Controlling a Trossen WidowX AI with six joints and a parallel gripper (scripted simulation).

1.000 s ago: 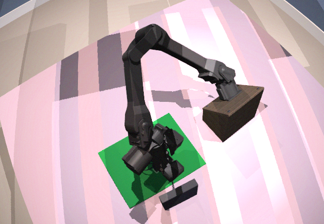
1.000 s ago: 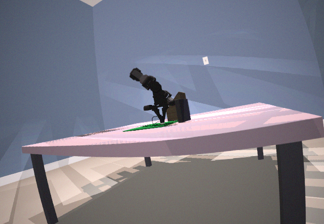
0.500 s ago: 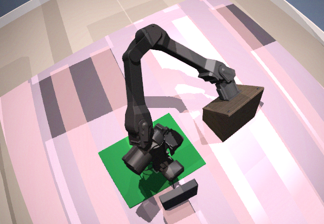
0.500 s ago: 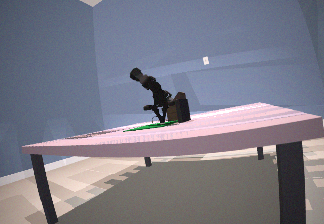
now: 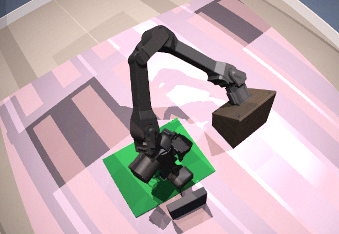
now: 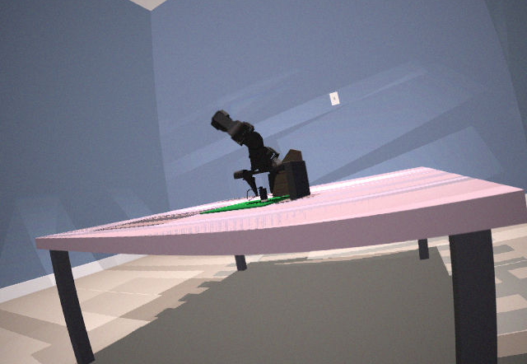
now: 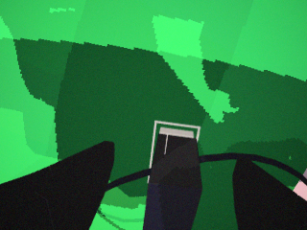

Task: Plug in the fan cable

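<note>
The black plug (image 7: 175, 174) (image 6: 263, 193) stands upright on the green board (image 5: 117, 165) (image 6: 221, 210) (image 7: 110, 91). In the wrist view it lies within a white outline (image 7: 177, 125) on the board, and a pale strip of the header (image 7: 177, 132) shows at its far edge. How deep it sits is hidden. My gripper (image 7: 175, 160) (image 6: 263, 192) is open, one finger on each side of the plug, with a gap on both sides. The black cable (image 7: 221, 157) curves past both fingers; whether it touches them I cannot tell.
A dark grey block (image 5: 188, 204) (image 6: 297, 179) stands just off the board's edge, close to the gripper. The wooden block (image 5: 243, 127) under the arm's base stands beyond the board. My arm and hand cover much of the board in the top view.
</note>
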